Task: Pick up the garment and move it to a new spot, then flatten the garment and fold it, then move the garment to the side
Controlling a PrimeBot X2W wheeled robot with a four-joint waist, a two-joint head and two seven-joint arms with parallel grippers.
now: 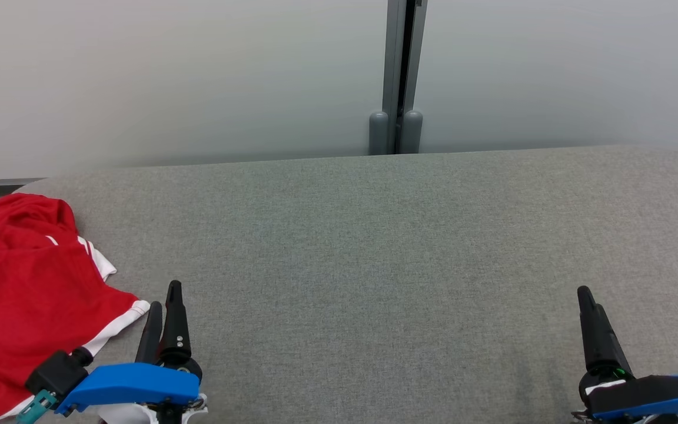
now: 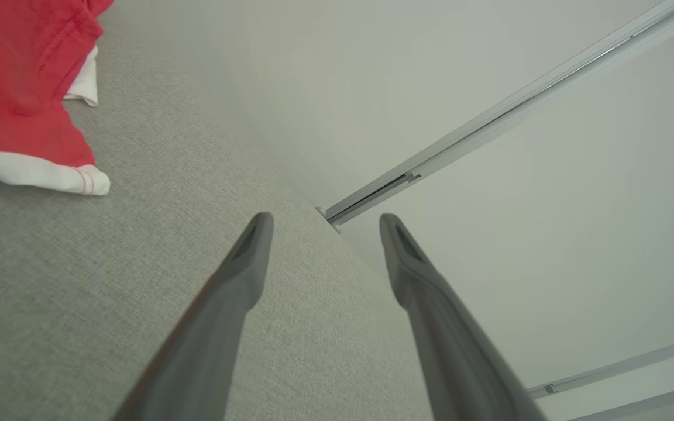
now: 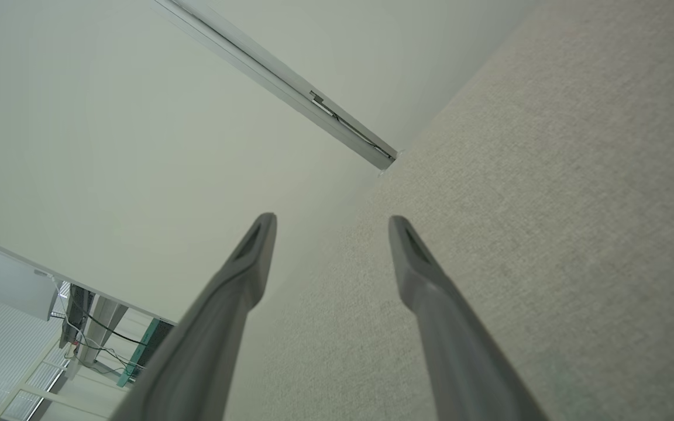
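The left jaws stand apart and empty over the grey fabric worktop [image 1: 374, 265], just beside the white-trimmed edge of the crumpled red garment [image 1: 15, 294], which lies at the worktop's left end. The right jaws, also apart and empty, hover well apart from it at the right.

Long, dark, tapered fingers [image 1: 175, 312] on the left gripper [image 1: 164, 296], two small pale screws [image 1: 179, 340] low on one. Blue wrist housing [image 1: 133, 380] behind, with black block [image 1: 56, 372] and teal connector [image 1: 36, 407]. Same dark and blue on the right gripper [image 1: 586, 294], green light [image 1: 620, 372] at its base.
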